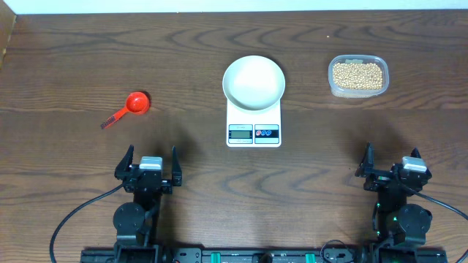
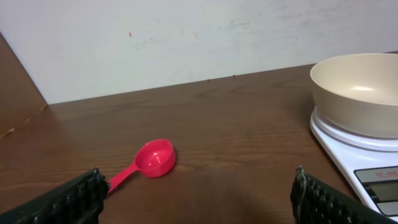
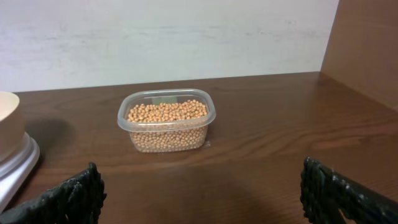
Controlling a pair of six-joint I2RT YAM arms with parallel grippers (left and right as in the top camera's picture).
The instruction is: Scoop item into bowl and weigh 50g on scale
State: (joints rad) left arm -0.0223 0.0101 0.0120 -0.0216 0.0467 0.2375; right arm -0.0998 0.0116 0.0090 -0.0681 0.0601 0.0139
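Note:
The empty white bowl (image 1: pixel 253 82) (image 2: pixel 364 93) sits on the white scale (image 1: pixel 254 117) (image 2: pixel 348 146) at the table's middle. Tan beans (image 1: pixel 357 74) (image 3: pixel 166 112) fill a clear plastic tub (image 1: pixel 333 80) (image 3: pixel 166 140) at the far right. A red scoop (image 1: pixel 128 108) (image 2: pixel 152 158) lies on the wood at the left, bowl end up and away, handle toward me. My left gripper (image 1: pixel 152 153) (image 2: pixel 199 186) stands open near the front edge, short of the scoop. My right gripper (image 1: pixel 393 157) (image 3: pixel 200 180) is open too, well short of the tub. Neither holds anything.
The table (image 1: pixel 73 58) is dark wood with a pale wall along its far side. A raised wooden side panel (image 3: pixel 367 50) stands at the right edge and another (image 2: pixel 15 81) at the left edge. The bowl's edge (image 3: pixel 7 124) shows at the left of the right wrist view.

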